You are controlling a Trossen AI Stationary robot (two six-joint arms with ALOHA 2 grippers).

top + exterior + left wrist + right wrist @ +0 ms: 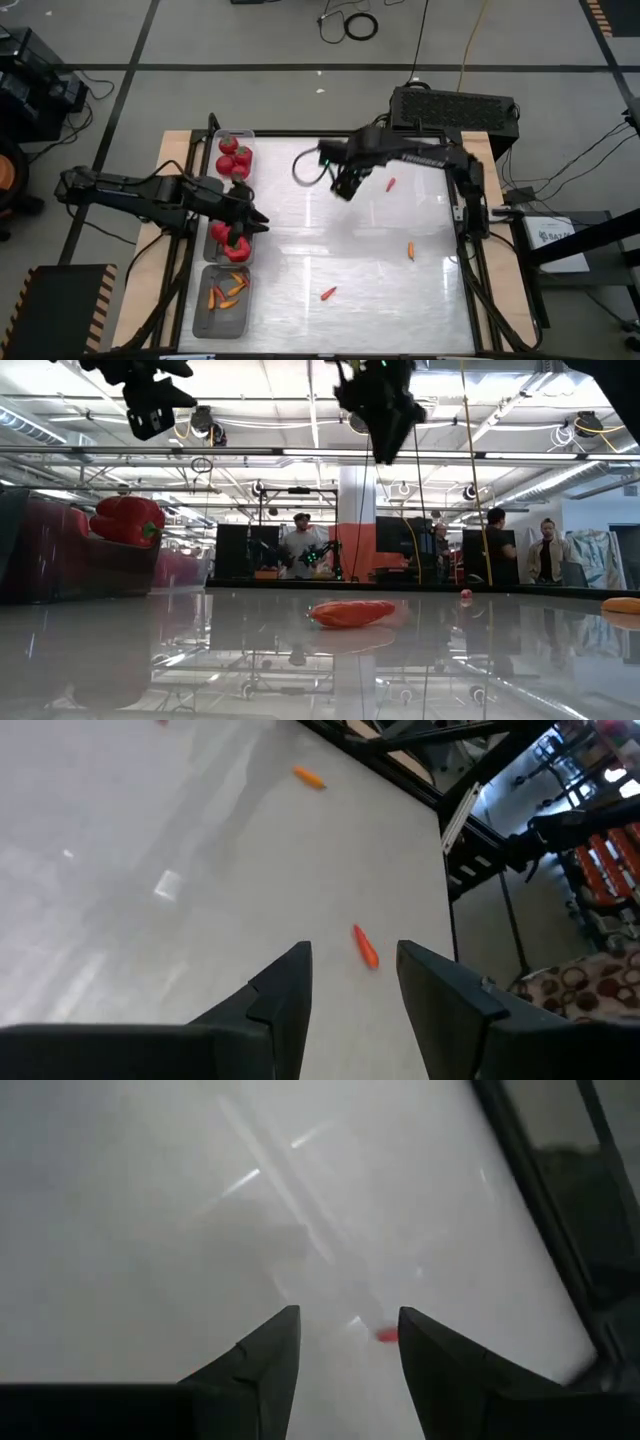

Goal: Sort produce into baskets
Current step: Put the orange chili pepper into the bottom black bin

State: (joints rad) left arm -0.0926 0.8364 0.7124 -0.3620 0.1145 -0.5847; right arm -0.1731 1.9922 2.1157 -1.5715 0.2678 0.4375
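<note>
Three clear trays stand along the table's left edge. The far tray (247, 136) holds red tomatoes (232, 156). The middle tray (212, 232) holds red bell peppers (234, 243); one pepper also shows in the low view (128, 520). The near tray (203, 318) holds small orange chilies (228, 292). Loose chilies lie on the table: one red far right (391, 184), one orange right (410, 250), one red near the middle (328, 293) (352, 612). My left gripper (260, 222) (352, 982) is open and empty, raised beside the middle tray. My right gripper (344, 188) (348, 1342) is open and empty, raised over the far middle.
The white tabletop (380, 230) lies between the trays and the dark frame rail at the right edge (470, 230). A black box (455, 108) stands beyond the far right corner. People stand in the room behind the table (300, 545).
</note>
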